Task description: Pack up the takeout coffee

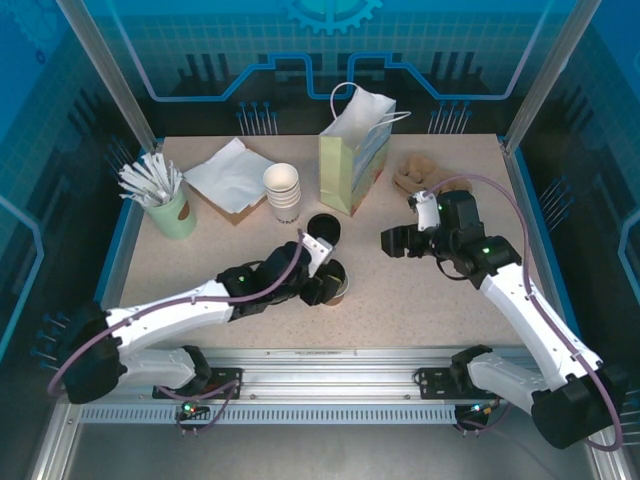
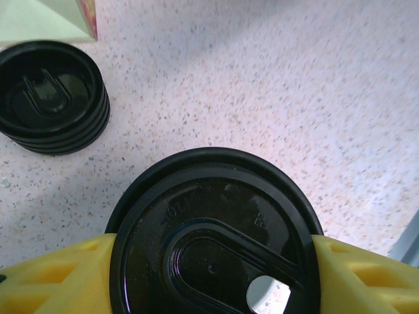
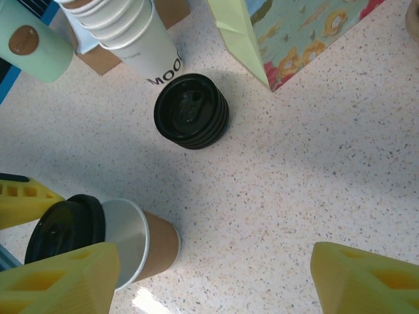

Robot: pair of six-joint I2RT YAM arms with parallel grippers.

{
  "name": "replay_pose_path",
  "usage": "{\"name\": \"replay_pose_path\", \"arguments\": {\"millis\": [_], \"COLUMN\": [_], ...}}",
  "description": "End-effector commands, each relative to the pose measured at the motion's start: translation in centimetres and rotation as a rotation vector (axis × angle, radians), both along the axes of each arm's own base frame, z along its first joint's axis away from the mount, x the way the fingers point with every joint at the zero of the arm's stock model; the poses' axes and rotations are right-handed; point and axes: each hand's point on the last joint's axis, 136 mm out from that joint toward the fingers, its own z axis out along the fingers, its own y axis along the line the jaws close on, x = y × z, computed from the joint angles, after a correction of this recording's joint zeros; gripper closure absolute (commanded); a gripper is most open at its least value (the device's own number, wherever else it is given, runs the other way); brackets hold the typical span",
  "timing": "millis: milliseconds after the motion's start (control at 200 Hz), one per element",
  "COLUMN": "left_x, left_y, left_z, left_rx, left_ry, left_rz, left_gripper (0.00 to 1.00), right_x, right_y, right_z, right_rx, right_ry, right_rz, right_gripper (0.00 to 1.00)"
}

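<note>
**Left arm gripping a loose black lid by the open cup, before placing it on the cup.** The tabletop [image 1: 400,300] carries the paper bag [image 1: 352,150], which stands upright with its mouth open upward and its handles raised; the takeout coffee [image 1: 338,282] stands upright in front of the bag on the arms' side, outside it; a stack of loose black lids [image 1: 323,228] sits between the cup and the bag.

Judged best handling once the lid is on: raise the cup straight up first, so its base passes above the lid stack; keep it vertical on the way to the bag; bring it over the bag's mouth, between the handles, and lower it well inside before letting go (the bag looks light and nothing braces it, so a sideways push on its wall could tip it); grip the cup wall below the black lid [image 2: 209,242], not the lid, which might pop off.

The left fingers [image 2: 59,281] are partly closed, one on each side of a loose black lid, apparently grasping it; the right fingers [image 3: 366,281] are spread wide in front of the bag, beside the cup, holding and touching nothing.
</note>
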Motion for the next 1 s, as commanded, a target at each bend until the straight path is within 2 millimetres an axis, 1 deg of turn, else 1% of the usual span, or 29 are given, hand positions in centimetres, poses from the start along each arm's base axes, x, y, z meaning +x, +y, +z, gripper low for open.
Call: {"name": "replay_pose_path", "arguments": {"millis": [0,60,255,570,840,995], "left_x": [0.9,0.9,0.9,0.8,0.9,0.8], "left_y": [-0.2,-0.6,-1.0,-0.9,-1.5,-1.7], "left_z": [0.3,0.1,-1.1,-2.1,-1.8,-2.3], "left_rx": [0.085,0.097,0.132,0.169,0.121,0.121], "left_ry": [-0.049,-0.050,-0.032,-0.012,-0.017,0.000], "left_rz": [-0.007,-0.017,-0.024,-0.024,-0.017,-0.021], "left_gripper": [0.40,0.40,0.39,0.38,0.38,0.37], "right_x": [-0.5,-0.6,-0.8,-0.8,-1.0,-1.0], "right_y": [-0.4,-0.5,-0.6,-0.6,-0.6,-0.6], "right_z": [-1.1,-1.1,-1.4,-1.6,-1.8,-1.7], "right_rx": [-0.014,-0.013,-0.008,0.003,0.005,0.006], "right_ry": [0.028,0.025,0.025,0.030,0.036,0.033], "right_rz": [0.012,0.011,0.004,0.004,0.003,0.003], "right_gripper": [0.22,0.22,0.22,0.22,0.22,0.22]}}
